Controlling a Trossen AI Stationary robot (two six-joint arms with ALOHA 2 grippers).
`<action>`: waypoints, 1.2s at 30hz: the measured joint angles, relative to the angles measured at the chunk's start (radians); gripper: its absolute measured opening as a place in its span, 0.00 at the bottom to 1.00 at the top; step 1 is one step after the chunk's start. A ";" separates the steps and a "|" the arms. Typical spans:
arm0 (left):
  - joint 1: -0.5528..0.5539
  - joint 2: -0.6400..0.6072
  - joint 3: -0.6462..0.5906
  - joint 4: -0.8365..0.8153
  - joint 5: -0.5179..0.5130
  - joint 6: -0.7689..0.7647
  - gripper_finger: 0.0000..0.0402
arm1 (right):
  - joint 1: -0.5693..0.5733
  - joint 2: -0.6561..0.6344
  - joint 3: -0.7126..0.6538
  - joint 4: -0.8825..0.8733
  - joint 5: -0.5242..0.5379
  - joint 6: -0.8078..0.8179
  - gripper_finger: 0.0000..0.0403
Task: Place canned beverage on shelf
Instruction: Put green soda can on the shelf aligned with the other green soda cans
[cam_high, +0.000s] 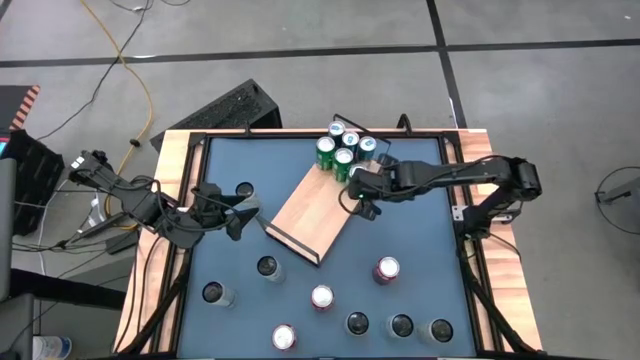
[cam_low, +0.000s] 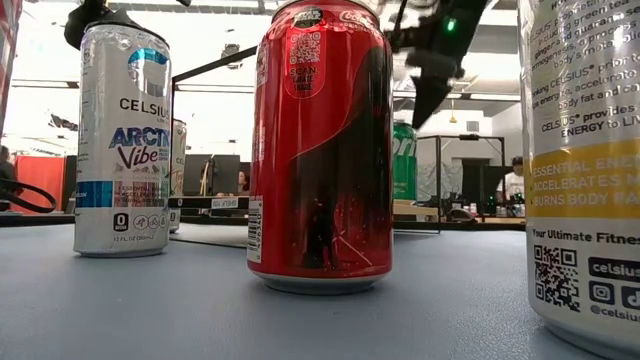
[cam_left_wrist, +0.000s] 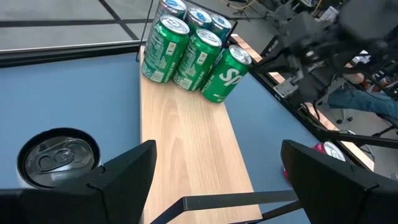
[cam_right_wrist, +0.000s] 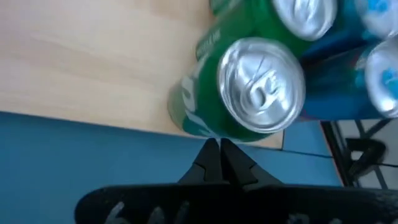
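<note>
Shelf (cam_high: 312, 205): right gripper (cam_high: 357, 190) fingers together beside it; left gripper (cam_high: 238, 212) fingers apart.

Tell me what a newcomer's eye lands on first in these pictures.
Probably the cluster of green cans packed at the far end of the light-wood shelf, which lies skewed across the blue table. The right gripper, fingers shut, sits right beside the nearest can, while the left gripper waits open at the shelf's other side. In the low view, a red can looms large.
</note>
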 joint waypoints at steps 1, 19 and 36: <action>0.000 0.000 0.000 0.000 0.000 0.000 0.82 | 0.010 -0.016 0.002 0.008 0.013 0.000 0.00; 0.000 0.000 0.000 0.003 0.000 -0.014 0.82 | -0.136 -0.195 0.004 0.057 -0.307 0.179 0.31; 0.000 0.000 0.000 -0.008 0.040 -0.011 0.82 | -0.188 -0.113 0.008 0.091 -0.306 0.494 0.75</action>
